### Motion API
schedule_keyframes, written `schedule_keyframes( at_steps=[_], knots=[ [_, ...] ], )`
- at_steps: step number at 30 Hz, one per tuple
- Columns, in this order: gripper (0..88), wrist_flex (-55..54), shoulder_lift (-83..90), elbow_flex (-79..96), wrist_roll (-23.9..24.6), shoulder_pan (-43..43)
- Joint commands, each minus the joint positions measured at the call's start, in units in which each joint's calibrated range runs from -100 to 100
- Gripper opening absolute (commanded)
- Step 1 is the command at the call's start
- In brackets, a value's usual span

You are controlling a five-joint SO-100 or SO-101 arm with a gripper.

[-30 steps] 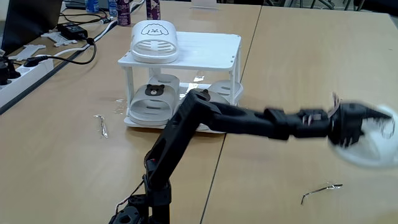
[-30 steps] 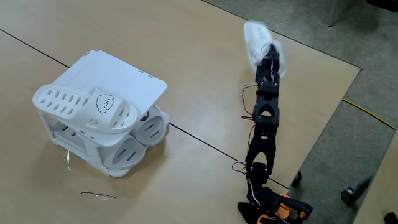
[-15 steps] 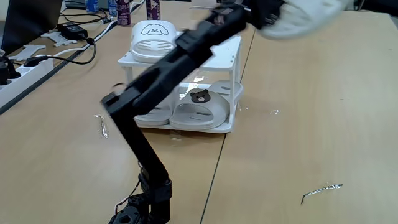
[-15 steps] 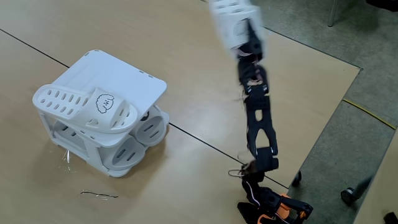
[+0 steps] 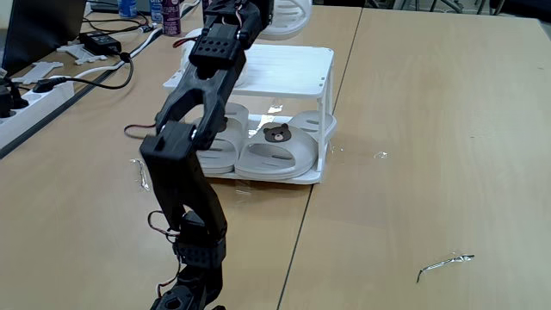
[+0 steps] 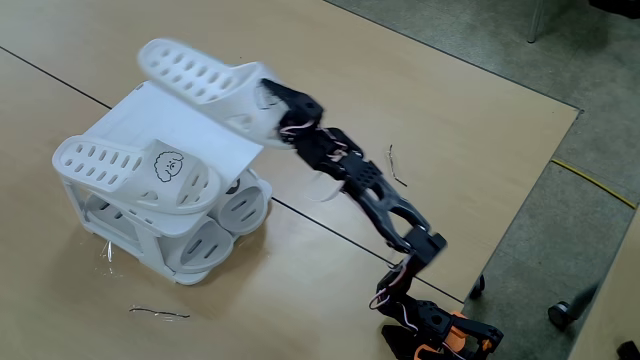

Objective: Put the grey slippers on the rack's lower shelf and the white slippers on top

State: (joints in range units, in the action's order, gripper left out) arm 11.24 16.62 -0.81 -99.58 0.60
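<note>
My tool (image 6: 262, 100) clamps a white slipper (image 6: 200, 78), held just above the rack (image 6: 205, 125) top. Second white slipper (image 6: 135, 172) sits left there; grey slippers (image 5: 275, 153) below. Wire scrap (image 5: 443, 263) on desk (image 5: 413, 172).

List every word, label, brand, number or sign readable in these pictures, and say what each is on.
No readable words or numbers.
White slipper on the rack's top: an outlined dog face, a drawing, no text.
Grey slipper on the lower shelf: a dark bear face, no text.
Bottles at the table's far edge: labels too small and blurred to read.
</note>
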Motion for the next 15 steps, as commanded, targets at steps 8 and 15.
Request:
schedule_keyframes(
  at_steps=[8, 15],
  knots=[
    [0.8, -0.3, -32.6, -36.5, -0.4, -0.4],
    [0.8, -0.7, -47.4, -46.7, -0.4, -2.7]
  ],
)
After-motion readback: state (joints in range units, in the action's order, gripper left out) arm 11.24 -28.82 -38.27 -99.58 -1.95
